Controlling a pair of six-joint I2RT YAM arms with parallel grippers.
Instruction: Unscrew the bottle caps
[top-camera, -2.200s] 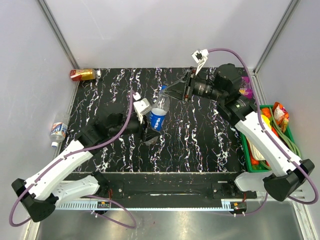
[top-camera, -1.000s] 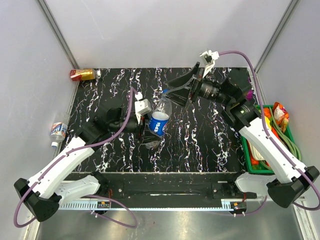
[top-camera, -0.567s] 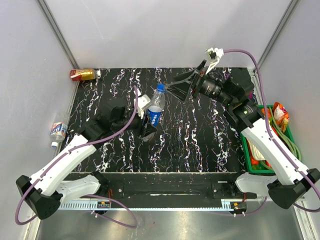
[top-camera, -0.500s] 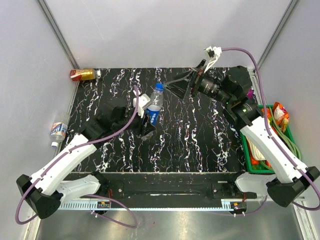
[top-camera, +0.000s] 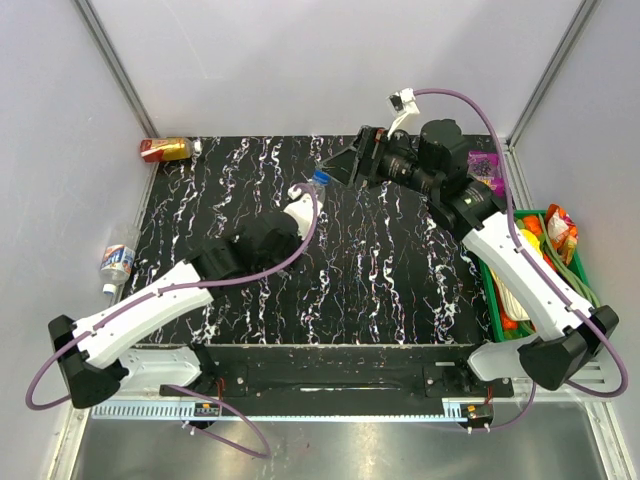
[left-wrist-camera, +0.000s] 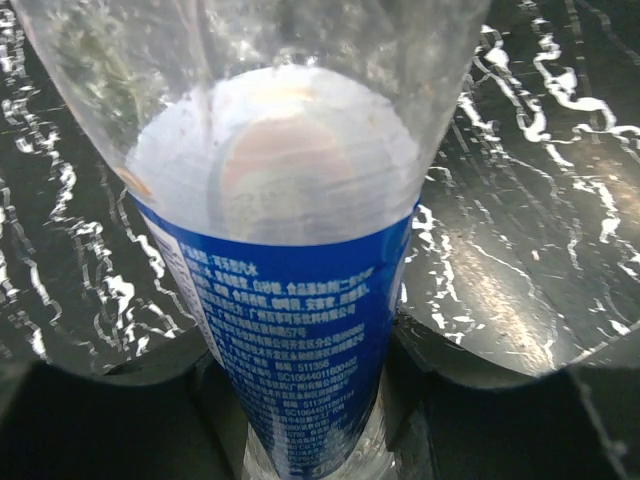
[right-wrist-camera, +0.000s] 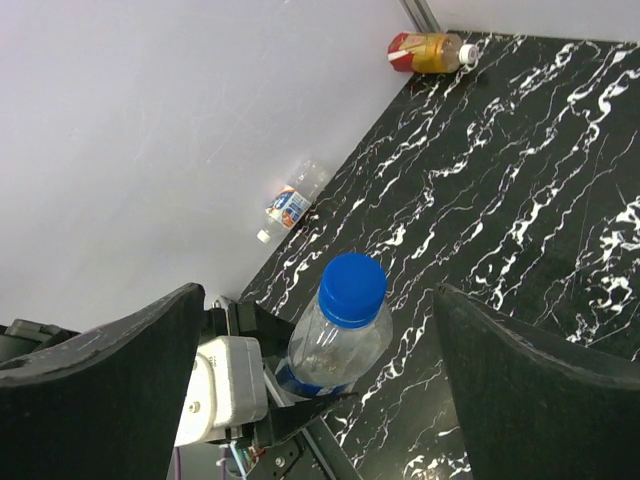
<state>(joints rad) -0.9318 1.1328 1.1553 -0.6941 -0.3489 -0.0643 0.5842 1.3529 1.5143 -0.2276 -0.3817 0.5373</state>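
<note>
My left gripper (left-wrist-camera: 310, 365) is shut on the clear Pepsi bottle (left-wrist-camera: 300, 330) at its blue label and holds it up above the table. Its dark blue cap (right-wrist-camera: 352, 288) is screwed on and points toward my right gripper (right-wrist-camera: 318, 300). That gripper is open, with one finger on each side of the cap and touching nothing. From above, only the cap (top-camera: 320, 178) and neck show past my left wrist, close to the right gripper (top-camera: 342, 166). The second bottle (top-camera: 118, 258) lies off the table's left edge with its white cap (top-camera: 108, 289) on.
A red-and-gold drink bottle (top-camera: 165, 149) lies at the far left corner of the black marbled table (top-camera: 400, 270). A green basket (top-camera: 497, 300) of items stands along the right edge. Grey walls enclose the back and sides.
My left arm has reached further back and right, carrying the bottle toward the right gripper. The right gripper has opened fully, and its open fingers now flank the cap.
</note>
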